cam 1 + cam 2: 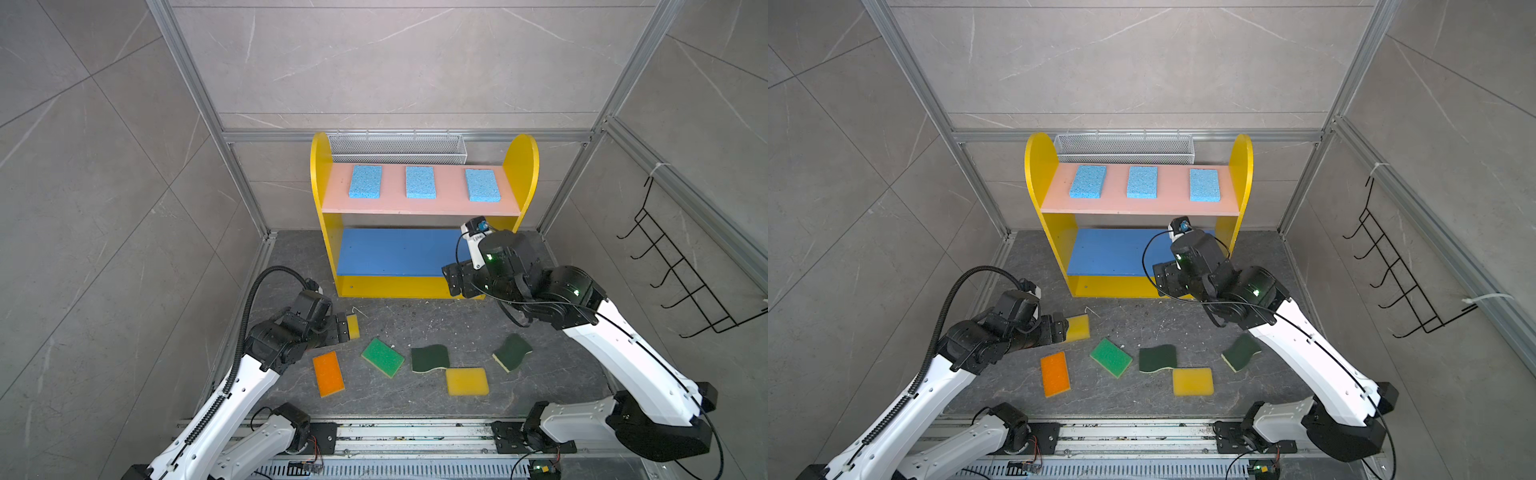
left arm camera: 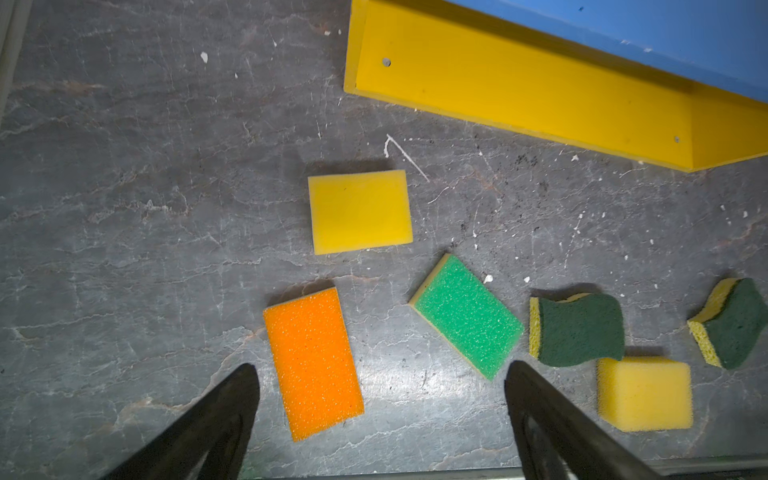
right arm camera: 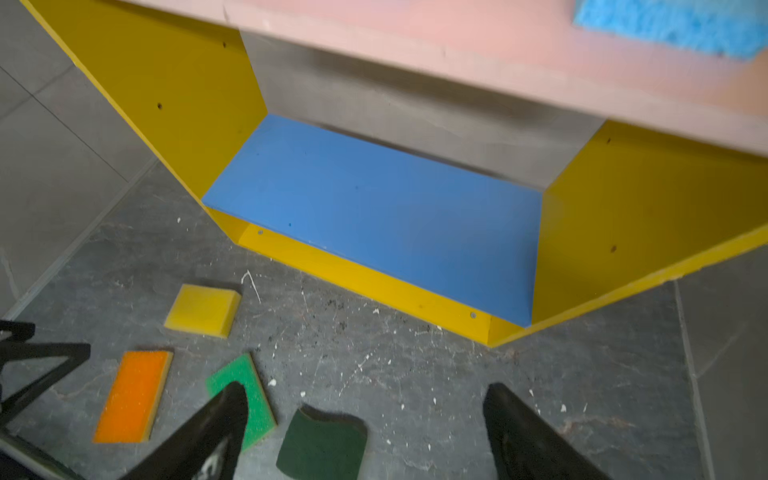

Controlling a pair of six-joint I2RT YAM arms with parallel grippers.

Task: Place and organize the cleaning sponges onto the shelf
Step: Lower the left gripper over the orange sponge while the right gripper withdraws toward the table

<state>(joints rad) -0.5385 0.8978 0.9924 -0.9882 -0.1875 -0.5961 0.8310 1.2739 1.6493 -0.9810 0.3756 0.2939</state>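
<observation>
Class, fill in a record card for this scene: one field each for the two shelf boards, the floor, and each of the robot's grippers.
Pink top board: three light blue sponges in a row
Blue middle board: bare
Floor: two yellow sponges, orange sponge, bright green sponge, two dark-green scourers
Left gripper: jaws open, holding nothing
Right gripper: jaws open, holding nothing

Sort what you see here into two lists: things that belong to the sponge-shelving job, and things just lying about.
Job: shelf; three blue sponges on its top board; on the floor, orange sponge, bright green sponge, two yellow sponges, two dark-green scourers.
Lying about: white mesh basket behind the shelf; black hook rack on a side wall.
</observation>
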